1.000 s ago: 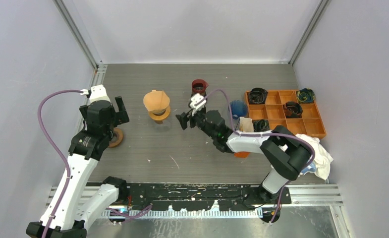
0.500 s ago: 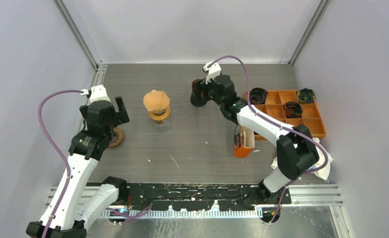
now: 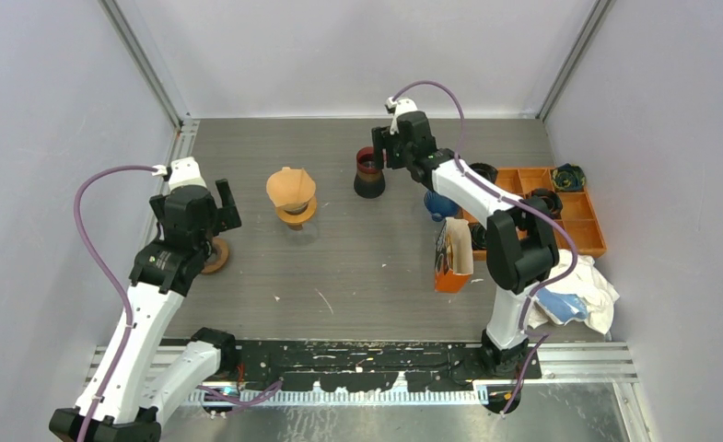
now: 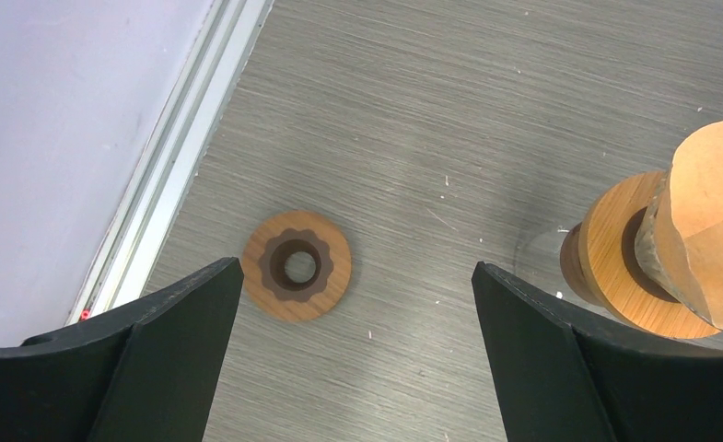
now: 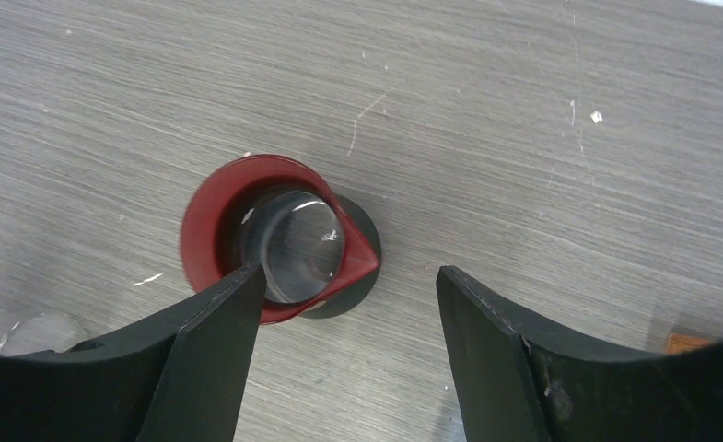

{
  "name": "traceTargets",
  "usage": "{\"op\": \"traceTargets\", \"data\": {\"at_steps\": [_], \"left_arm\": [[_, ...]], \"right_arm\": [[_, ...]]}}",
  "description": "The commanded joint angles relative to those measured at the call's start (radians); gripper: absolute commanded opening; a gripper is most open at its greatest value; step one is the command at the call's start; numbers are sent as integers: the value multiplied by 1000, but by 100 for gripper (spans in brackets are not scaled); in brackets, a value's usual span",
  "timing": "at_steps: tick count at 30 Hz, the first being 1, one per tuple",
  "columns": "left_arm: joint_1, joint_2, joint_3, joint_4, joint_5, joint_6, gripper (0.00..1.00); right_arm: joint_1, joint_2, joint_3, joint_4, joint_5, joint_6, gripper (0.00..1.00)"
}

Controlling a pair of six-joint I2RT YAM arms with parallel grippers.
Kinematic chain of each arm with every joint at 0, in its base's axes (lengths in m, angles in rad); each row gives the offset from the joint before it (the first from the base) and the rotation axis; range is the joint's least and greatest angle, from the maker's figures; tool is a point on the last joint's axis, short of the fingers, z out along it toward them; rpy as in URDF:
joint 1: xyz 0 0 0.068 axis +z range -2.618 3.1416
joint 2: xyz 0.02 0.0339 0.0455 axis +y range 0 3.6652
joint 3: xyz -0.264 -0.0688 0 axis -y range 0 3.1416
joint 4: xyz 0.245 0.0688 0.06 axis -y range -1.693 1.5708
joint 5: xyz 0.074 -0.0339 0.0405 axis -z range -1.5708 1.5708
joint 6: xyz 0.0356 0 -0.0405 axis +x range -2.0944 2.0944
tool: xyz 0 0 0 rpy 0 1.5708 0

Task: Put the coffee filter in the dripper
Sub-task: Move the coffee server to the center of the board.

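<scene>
Coffee filter (image 4: pixel 707 212): brown paper cone, sits point-down in the dripper (image 4: pixel 611 258), a glass one w/ a wooden collar, left of table centre.

L to R across the top view:
- Left gripper (image 4: pixel 357 272) hangs over the table's (image 3: pixel 339 276) left side, jaws spread wide, nothing btwn them. Below it a flat wooden ring (image 4: pixel 330 267) w/ scalloped hole lies on the table, close to the metal edge rail and apart from the dripper.
- Filter + dripper come next, upright, touched by neither arm. Wrist cam shows the paper rim standing above the collar.
- Red dripper (image 5: pixel 210 230) w/ dark base, toward the back, just right of centre. Right gripper (image 5: pixel 350 273) is directly above it, jaws parted and gripping nothing; its left finger overlaps the red rim in the wrist cam, contact can't be told.
- Blue ribbed piece (image 3: pixel 440 203) beside the right arm's forearm.
- Orange holder (image 3: pixel 448 276) w/ pale papers standing in it, nearer the arm bases.
- Orange compartment tray (image 3: pixel 586 241) at far right, several dark round items in its cells.
- White cloth (image 3: pixel 597 285) bunched at the tray's near corner.
</scene>
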Motion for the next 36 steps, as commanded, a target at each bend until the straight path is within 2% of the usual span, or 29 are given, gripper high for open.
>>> {"op": "traceTargets", "data": {"at_steps": [1,19,36], "left_arm": [[6,-1,2,62,-19,13,99],[6,-1,-1,64,-12,15,99],[5,-10,-2,66,-3,15,99]], "right_arm": [[-10,20,87,-48,-14,55,74],[-16,155,188,-106,14,257,53],[-17,121,245,-269,-62,198,30]]}}
